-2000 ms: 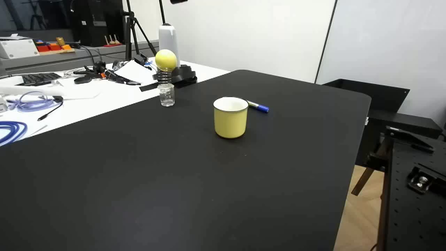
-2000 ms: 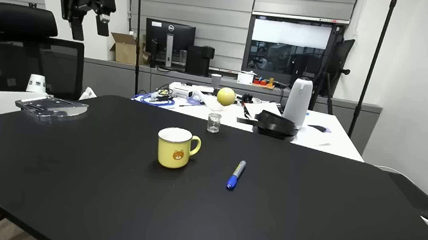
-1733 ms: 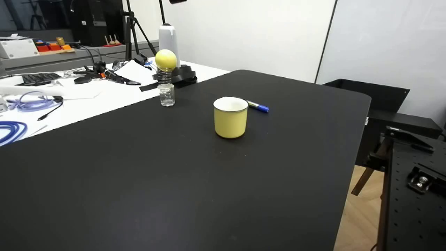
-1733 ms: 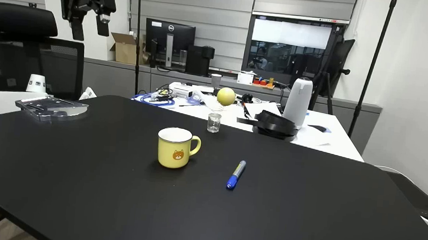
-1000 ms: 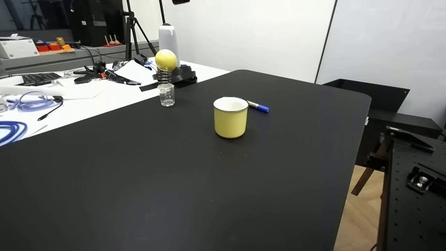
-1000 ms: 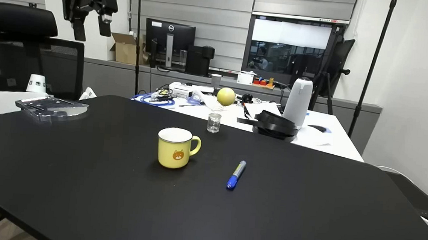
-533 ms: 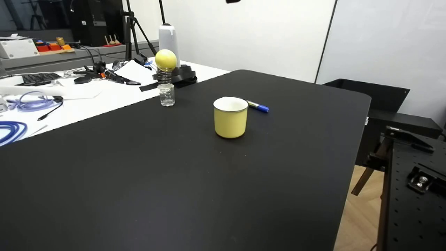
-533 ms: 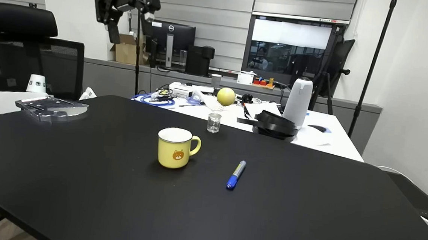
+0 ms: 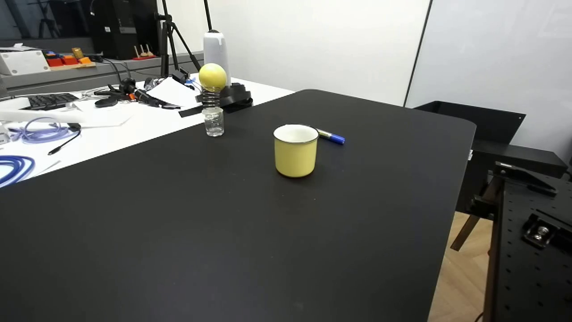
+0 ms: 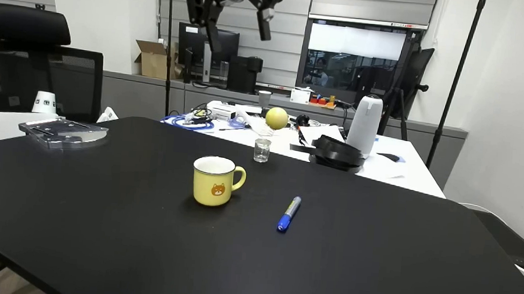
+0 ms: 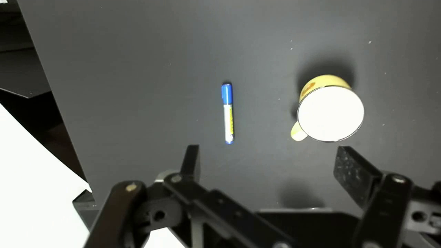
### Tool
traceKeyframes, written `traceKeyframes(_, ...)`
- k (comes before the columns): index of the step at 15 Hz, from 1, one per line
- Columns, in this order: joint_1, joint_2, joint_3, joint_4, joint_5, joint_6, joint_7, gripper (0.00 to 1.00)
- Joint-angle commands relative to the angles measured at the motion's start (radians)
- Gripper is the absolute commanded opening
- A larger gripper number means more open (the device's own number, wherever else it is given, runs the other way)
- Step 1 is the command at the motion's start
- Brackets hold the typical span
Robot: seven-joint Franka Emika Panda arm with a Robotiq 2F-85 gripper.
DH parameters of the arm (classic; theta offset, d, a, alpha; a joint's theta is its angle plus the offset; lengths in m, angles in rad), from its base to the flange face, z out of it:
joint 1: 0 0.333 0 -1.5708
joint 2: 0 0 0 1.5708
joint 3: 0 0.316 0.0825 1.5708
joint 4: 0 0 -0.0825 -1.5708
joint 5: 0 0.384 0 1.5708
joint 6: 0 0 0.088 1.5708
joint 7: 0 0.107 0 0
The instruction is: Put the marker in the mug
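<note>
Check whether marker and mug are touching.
Apart. The wrist view, looking down, shows a strip of dark tabletop between the marker and the mug.

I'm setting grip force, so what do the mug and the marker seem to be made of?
The mug looks like enamelled metal or glazed ceramic: smooth yellow coat, white inside, thin dark edge round the mouth. The marker looks like plastic, glossy at the cap, which catches a bright streak; its grey barrel might be metal.
</note>
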Motion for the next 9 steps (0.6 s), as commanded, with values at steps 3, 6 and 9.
traceKeyframes(3, -0.046, -0.018, -0.039, -0.026, 0.027, 0.026, -0.005, 1.0)
traceKeyframes(6, -0.049, -0.02, -0.04, -0.031, 0.03, 0.044, 0.002, 1.0)
traceKeyframes(9, -0.052, 0.042, -0.11, 0.018, 0.107, 0.048, -0.098, 1.0)
